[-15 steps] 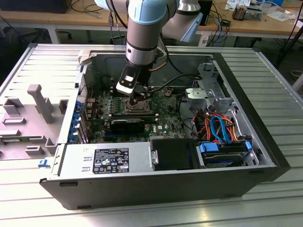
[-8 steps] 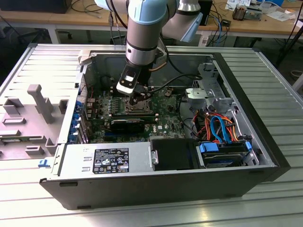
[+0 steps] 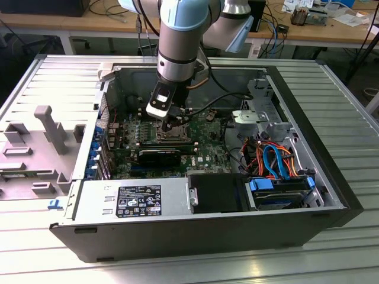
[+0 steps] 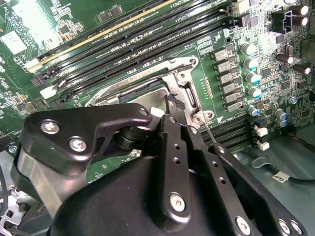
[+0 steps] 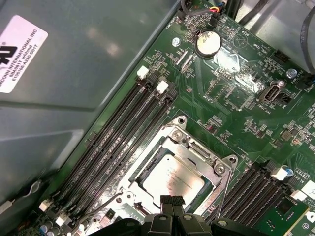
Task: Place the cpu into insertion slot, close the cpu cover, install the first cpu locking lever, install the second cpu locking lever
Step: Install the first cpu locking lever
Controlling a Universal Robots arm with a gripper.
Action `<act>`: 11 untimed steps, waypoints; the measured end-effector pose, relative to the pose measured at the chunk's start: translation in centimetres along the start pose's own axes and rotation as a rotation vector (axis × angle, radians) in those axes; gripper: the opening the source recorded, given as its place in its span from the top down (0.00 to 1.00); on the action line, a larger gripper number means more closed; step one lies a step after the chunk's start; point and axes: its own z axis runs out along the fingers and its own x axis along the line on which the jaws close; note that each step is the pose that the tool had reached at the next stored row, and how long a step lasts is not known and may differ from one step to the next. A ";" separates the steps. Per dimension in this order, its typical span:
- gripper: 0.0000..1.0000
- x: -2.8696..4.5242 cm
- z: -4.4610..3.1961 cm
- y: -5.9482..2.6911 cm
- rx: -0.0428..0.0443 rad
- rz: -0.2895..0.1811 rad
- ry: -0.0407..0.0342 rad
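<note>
— Where, the small square silver-grey cpu [image 5: 172, 179]?
— Flat in the dark-framed square insertion slot [image 5: 145, 172] of the green circuit board [image 5: 236, 98], framed by the thin silvery metal cpu cover [image 5: 197, 151], lying down.
— And the black gripper [image 5: 172, 201]?
— Jaws together, tips at the cover's edge.

cpu [image 5: 172, 181] inside cpu cover [image 5: 195, 150] window, mem slots [image 5: 123, 132] both sides

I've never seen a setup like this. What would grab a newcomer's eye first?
A big grey-and-blue robot arm plunges into an open computer case in the exterior view, its gripper down at the green circuit board. In the first wrist view, the silver cpu lies framed by the metal cpu cover.
</note>
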 end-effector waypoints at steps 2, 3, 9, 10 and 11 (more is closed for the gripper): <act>0.89 0.00 0.00 0.00 0.0003 -0.003 -0.0002; 0.89 0.00 0.00 0.00 0.0004 -0.005 -0.0002; 0.89 0.00 0.00 0.00 0.0011 -0.012 -0.0007; 0.89 0.00 0.00 0.00 0.0012 -0.014 -0.0007; 0.89 0.00 0.00 0.00 0.0014 -0.015 -0.0008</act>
